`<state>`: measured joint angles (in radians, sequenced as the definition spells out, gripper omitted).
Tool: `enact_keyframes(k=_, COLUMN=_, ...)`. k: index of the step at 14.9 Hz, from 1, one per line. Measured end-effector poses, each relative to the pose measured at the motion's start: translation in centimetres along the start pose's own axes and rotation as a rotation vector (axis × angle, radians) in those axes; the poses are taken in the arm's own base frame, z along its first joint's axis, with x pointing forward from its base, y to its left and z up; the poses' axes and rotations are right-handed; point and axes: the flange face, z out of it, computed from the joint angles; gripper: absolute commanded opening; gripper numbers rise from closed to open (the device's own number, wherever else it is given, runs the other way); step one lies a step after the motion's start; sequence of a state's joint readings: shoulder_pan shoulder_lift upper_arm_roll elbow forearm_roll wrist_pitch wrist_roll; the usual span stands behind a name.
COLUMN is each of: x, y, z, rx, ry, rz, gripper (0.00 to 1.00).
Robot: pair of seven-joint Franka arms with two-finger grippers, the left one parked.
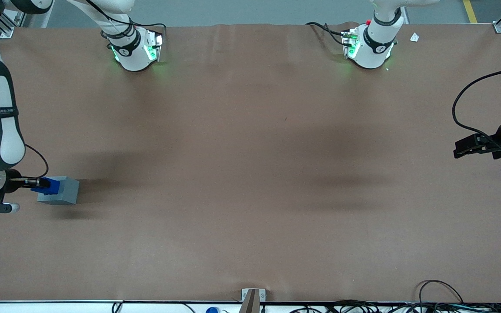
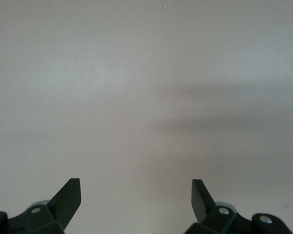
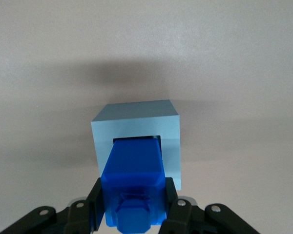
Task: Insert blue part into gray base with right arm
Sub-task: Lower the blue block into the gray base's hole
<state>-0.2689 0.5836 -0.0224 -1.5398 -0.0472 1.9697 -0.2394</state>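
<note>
The gray base [image 1: 60, 190] sits on the brown table at the working arm's end. In the right wrist view the gray base [image 3: 136, 119] shows its square recess. The blue part [image 3: 133, 170] has its lower end in that recess, and its stud faces the camera. My right gripper [image 3: 133, 195] is shut on the blue part, one finger on each side. In the front view the blue part [image 1: 47, 186] shows at the base's left edge, with my gripper [image 1: 37, 184] right over it.
The brown table [image 1: 250, 174] stretches wide toward the parked arm's end. Both arm bases [image 1: 135, 48] stand at the table's edge farthest from the front camera. Cables [image 1: 433, 300] lie along the near edge.
</note>
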Motion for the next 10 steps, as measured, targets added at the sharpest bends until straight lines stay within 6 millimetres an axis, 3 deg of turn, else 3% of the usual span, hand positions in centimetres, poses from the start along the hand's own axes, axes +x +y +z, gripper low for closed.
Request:
enact_keyframes(k=4, x=0.13, y=0.00, z=0.38, rx=0.001, ry=-0.004, rz=-0.001, gripper=0.05)
enact_keyframes(k=5, x=0.14, y=0.01, z=0.41, rx=0.001, ry=-0.005, rz=-0.001, gripper=0.27)
enact_keyframes(k=6, x=0.15, y=0.01, z=0.46, rx=0.001, ry=-0.005, rz=-0.001, gripper=0.77)
enact_keyframes(k=7, x=0.16, y=0.01, z=0.55, rx=0.001, ry=-0.006, rz=-0.001, gripper=1.00)
enact_keyframes(k=10, x=0.24, y=0.00, z=0.79, rx=0.002, ry=-0.009, rz=-0.002, gripper=1.00)
